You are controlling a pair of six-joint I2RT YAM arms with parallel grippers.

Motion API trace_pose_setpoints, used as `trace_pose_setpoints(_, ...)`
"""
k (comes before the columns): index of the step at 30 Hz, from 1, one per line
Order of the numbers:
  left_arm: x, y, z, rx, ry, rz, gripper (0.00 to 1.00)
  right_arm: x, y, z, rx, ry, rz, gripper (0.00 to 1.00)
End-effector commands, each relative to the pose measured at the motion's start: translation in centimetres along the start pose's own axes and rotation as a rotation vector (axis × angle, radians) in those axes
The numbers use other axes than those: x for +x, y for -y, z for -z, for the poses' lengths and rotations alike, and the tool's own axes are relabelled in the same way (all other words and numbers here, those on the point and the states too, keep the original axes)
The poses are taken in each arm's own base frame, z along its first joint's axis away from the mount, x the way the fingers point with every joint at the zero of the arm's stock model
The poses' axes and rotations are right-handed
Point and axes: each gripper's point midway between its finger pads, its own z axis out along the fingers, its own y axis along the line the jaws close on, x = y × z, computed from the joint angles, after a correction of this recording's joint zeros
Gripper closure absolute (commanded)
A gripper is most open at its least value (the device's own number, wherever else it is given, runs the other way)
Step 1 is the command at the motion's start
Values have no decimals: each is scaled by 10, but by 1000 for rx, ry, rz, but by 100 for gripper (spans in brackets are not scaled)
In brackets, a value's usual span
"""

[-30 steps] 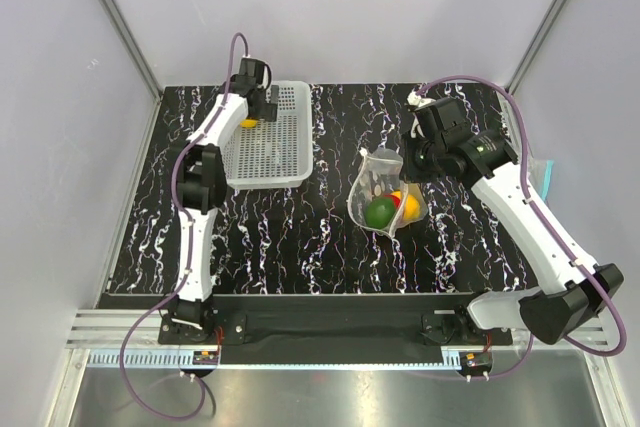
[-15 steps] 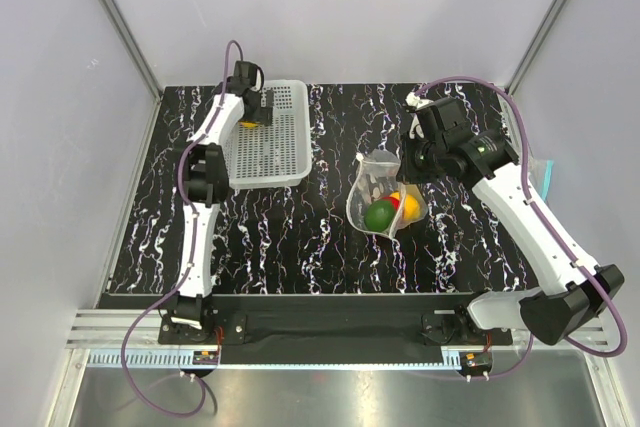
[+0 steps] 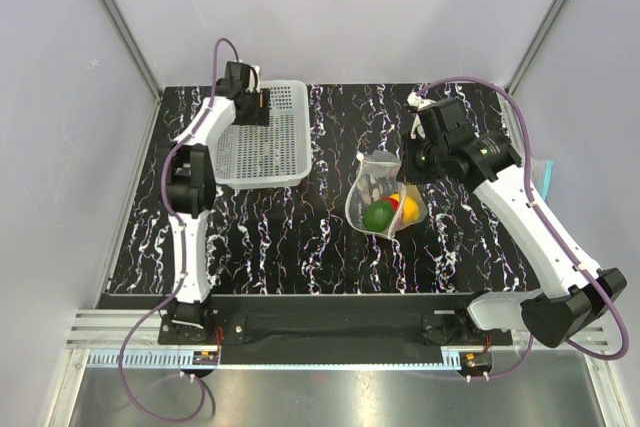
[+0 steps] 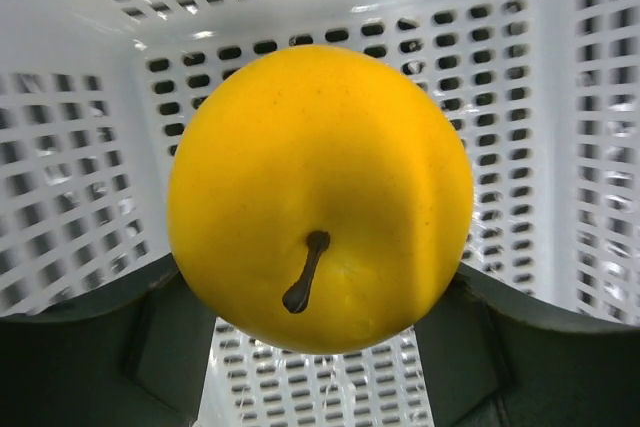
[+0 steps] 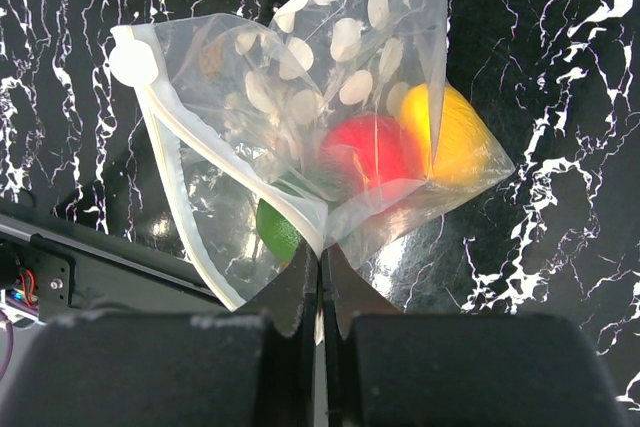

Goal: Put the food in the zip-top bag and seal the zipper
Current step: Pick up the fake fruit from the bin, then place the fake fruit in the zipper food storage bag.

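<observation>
Food is lying in two places: four toy fruits in all, three in the zip-top bag (image 3: 372, 179) and one in the white mesh basket (image 3: 290, 159). A red fruit (image 5: 370, 152), a yellow fruit (image 5: 462, 137) and a green fruit (image 5: 280, 229) are sitting together at the bag's bottom, right of centre in the top view. The other yellow fruit (image 4: 320, 197) is held in a basket corner at the upper left. The left gripper (image 3: 252, 107) is reaching into that corner with its jaws closed on the fruit, gripping it. The right gripper (image 5: 320, 277) is fully closed, pinching the bag's edge and holding its mouth apart, so the one zipper (image 5: 240, 169) is hanging unsealed. Bare marbled table (image 3: 300, 237) is lying between basket and bag. Basket walls are crowding the left fingers on two sides. Another clear bag with a teal strip (image 3: 547, 175) is peeking out behind the right arm at the right edge.
</observation>
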Motion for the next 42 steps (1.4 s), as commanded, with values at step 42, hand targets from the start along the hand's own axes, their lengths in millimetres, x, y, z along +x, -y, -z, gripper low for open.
trace_pose_setpoints(42,157,311,359,900,279,-290,57,-27,-21,20,-85,102,-29,100)
